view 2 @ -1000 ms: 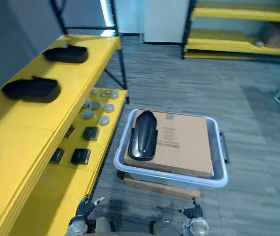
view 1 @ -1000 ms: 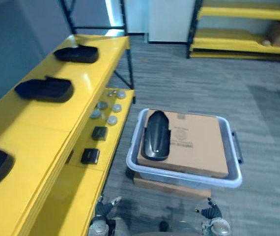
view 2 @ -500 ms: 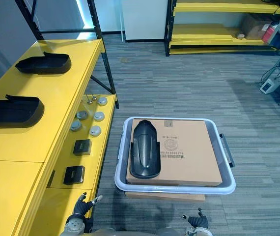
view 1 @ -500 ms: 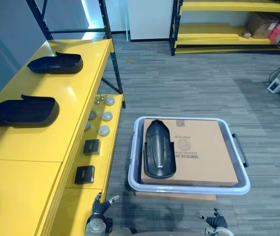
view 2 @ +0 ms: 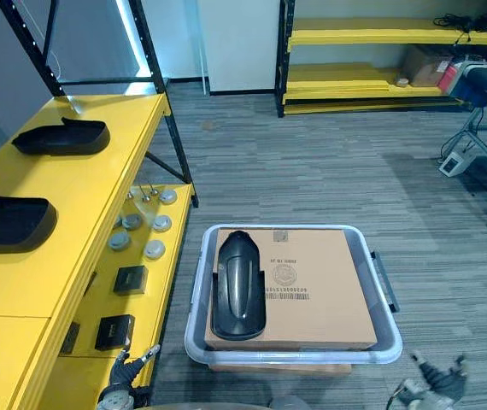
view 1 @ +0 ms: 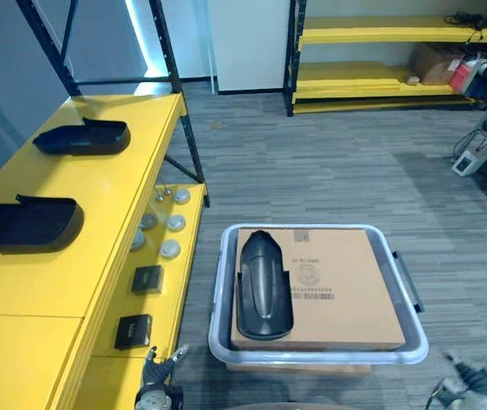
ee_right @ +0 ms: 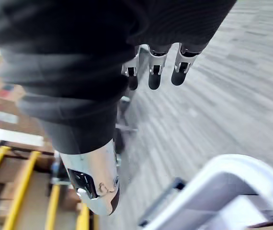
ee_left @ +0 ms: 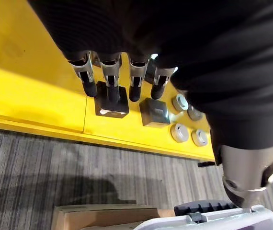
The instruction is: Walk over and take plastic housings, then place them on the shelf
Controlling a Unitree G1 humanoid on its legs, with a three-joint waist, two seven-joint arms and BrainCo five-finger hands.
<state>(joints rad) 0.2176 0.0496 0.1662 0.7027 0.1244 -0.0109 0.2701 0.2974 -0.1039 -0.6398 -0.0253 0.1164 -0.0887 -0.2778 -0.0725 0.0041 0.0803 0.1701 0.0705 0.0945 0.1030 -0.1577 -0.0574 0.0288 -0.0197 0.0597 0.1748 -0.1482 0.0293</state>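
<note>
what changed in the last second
The view shifted as the robot moved, and the right hand swung out to its right. Nothing taken or released; left hand and right hang open. The plastic housing stays on the cardboard box in the bin; two more housings stay on the shelf.

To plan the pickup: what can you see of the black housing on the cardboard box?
The black housing is a long, glossy plastic shell, rounded at its far end and broader at its near end. It lies flat along the left side of the cardboard box, which sits in a pale plastic bin. Nothing else touches it.
</note>
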